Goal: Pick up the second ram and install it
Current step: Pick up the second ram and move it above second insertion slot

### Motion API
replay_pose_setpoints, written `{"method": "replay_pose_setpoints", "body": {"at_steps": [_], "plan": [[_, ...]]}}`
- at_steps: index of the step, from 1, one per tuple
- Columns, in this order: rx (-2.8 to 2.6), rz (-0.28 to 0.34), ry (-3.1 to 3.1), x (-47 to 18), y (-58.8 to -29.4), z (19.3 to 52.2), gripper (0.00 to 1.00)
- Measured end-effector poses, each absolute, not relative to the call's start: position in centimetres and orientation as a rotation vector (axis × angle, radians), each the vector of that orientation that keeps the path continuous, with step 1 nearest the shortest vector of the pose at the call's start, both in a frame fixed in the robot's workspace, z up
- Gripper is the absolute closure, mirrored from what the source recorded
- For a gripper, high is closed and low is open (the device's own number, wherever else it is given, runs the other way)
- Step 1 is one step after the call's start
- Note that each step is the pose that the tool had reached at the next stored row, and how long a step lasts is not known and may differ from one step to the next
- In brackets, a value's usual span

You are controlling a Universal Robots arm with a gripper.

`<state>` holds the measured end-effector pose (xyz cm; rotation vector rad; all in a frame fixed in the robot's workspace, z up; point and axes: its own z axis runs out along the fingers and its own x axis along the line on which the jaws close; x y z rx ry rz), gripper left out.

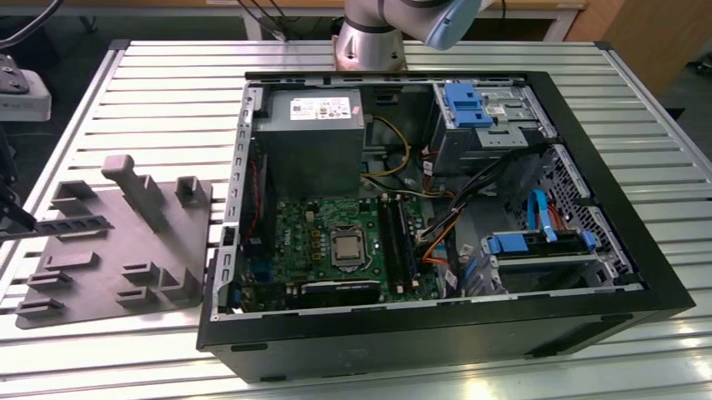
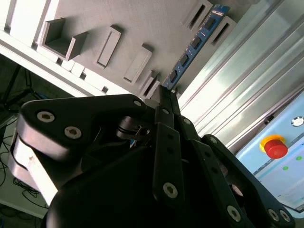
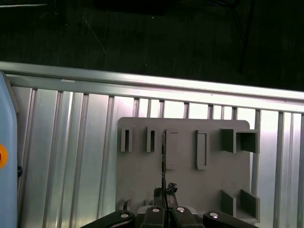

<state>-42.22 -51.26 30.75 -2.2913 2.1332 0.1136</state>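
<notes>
The second ram (image 2: pixel 197 40) is clamped at one end between the closed fingers of the gripper (image 2: pixel 165 95). It is held over the grey moulded tray (image 2: pixel 152 23).

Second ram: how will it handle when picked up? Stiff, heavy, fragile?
Probably stiff: the second ram runs straight out from the end effector with no visible sag. Likely light: it is a thin flat board. Gripped near one end, it may pivot if bumped, and the chips on its face look fragile.
</notes>
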Motion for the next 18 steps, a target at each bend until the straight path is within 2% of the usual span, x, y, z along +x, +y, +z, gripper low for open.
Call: {"method": "replay_pose_setpoints", "body": {"at_steps": [18], "plan": [[-2.286,0.124,2.128,-42.2,-51.3,31.9,0.89]]}}
